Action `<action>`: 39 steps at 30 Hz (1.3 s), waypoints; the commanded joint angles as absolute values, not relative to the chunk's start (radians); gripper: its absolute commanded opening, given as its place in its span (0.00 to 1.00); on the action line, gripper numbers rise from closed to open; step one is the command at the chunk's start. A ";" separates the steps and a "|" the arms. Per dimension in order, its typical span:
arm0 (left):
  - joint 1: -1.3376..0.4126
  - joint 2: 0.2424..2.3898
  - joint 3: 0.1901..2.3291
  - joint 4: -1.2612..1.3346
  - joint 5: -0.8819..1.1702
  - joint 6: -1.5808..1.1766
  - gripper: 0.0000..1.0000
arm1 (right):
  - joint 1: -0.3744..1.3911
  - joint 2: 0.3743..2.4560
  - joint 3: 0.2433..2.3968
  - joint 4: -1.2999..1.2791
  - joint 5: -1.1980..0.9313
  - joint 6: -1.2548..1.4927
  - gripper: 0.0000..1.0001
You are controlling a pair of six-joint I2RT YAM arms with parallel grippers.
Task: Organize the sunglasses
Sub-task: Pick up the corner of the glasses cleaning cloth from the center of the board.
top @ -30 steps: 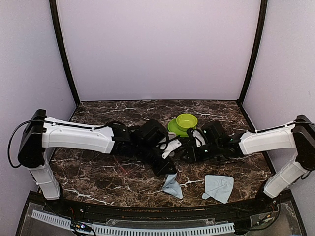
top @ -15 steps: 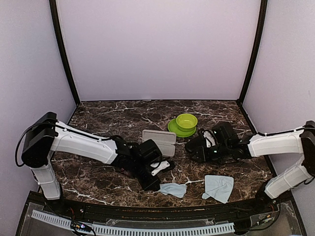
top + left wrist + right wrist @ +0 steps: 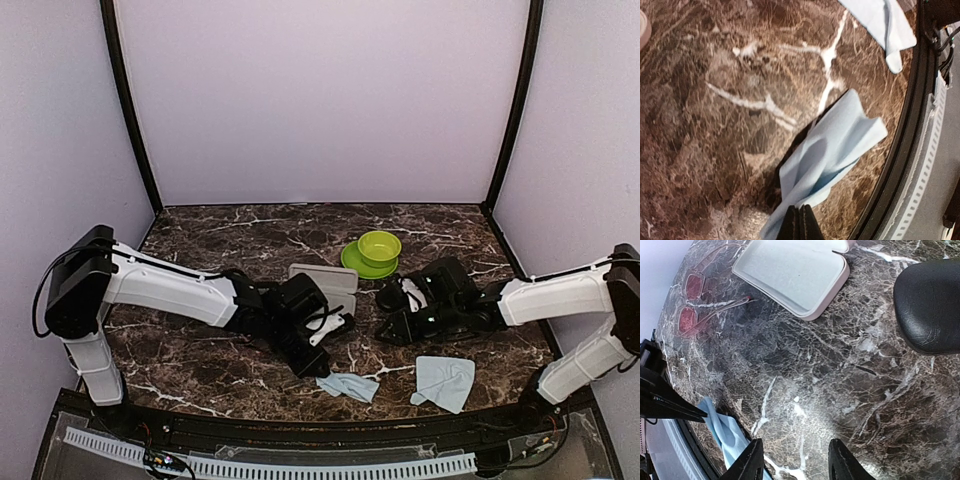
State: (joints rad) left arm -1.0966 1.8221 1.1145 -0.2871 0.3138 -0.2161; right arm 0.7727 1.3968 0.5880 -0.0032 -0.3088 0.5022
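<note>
Blue cloth (image 3: 830,150) is pinched in my closed left gripper (image 3: 800,222), my right gripper (image 3: 796,462) parted and empty, the thin red-pink sunglasses (image 3: 692,286) lying beside the pink rectangular case (image 3: 790,275), toward the worktop (image 3: 840,370)'s near edge, closer to my left arm.

Lilac walls (image 3: 320,100) enclose a dark marble table (image 3: 200,230).
</note>
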 commanded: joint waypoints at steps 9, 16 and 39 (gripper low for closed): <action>-0.976 1.865 1.224 -0.170 0.380 -0.279 0.00 | 0.776 1.396 0.651 -0.049 -0.253 0.479 0.45; -0.956 1.915 1.220 -0.148 0.353 -0.278 0.00 | 0.775 1.393 0.623 -0.013 -0.288 0.463 0.45; -0.956 1.945 1.232 -0.149 0.362 -0.265 0.00 | 0.871 1.547 0.743 -0.187 -0.071 0.418 0.35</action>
State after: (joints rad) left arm -0.9539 1.9518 1.2167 -0.1505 0.3576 -0.2737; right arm 0.8455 1.5127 0.7071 -0.1505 -0.1291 0.4358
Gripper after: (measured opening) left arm 0.015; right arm 0.363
